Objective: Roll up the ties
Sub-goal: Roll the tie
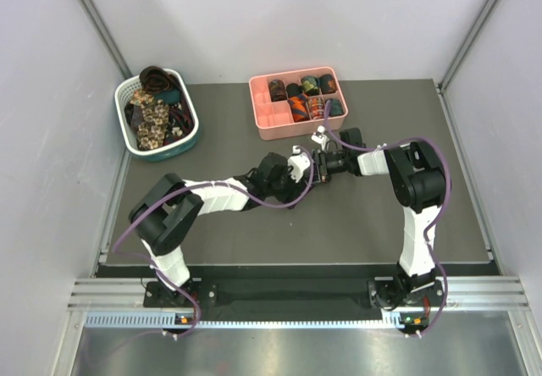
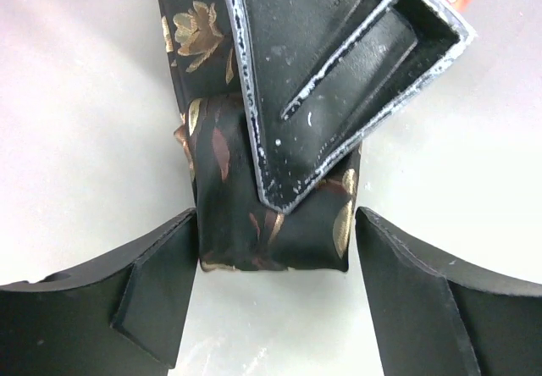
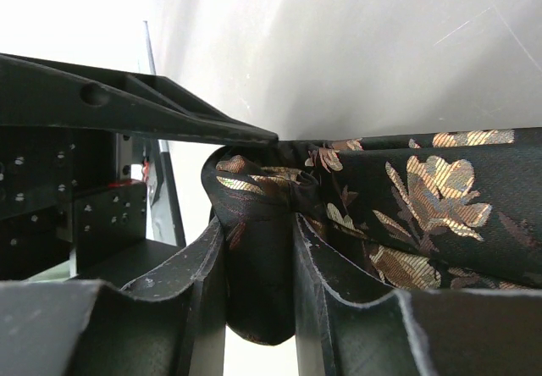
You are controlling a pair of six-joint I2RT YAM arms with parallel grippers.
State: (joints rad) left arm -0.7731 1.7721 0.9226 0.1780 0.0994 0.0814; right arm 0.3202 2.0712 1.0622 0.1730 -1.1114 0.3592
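Floral tie [image 2: 229,215]: its folded end sits inside the left gripper [image 2: 275,223], which is spread wide and not gripping. Just ahead, the right gripper [image 3: 257,232] is clenched on a fold. Looks like early rolling to me. Next I'd guess another turn without losing that pinch. The right wrist view shows the pinch, overhead only shows both meeting mid-desk [image 1: 254,223].

Right fingers [image 3: 203,295] pinch folded end of dark floral tie [image 3: 423,198]; left finger [image 3: 127,105] just above fold.
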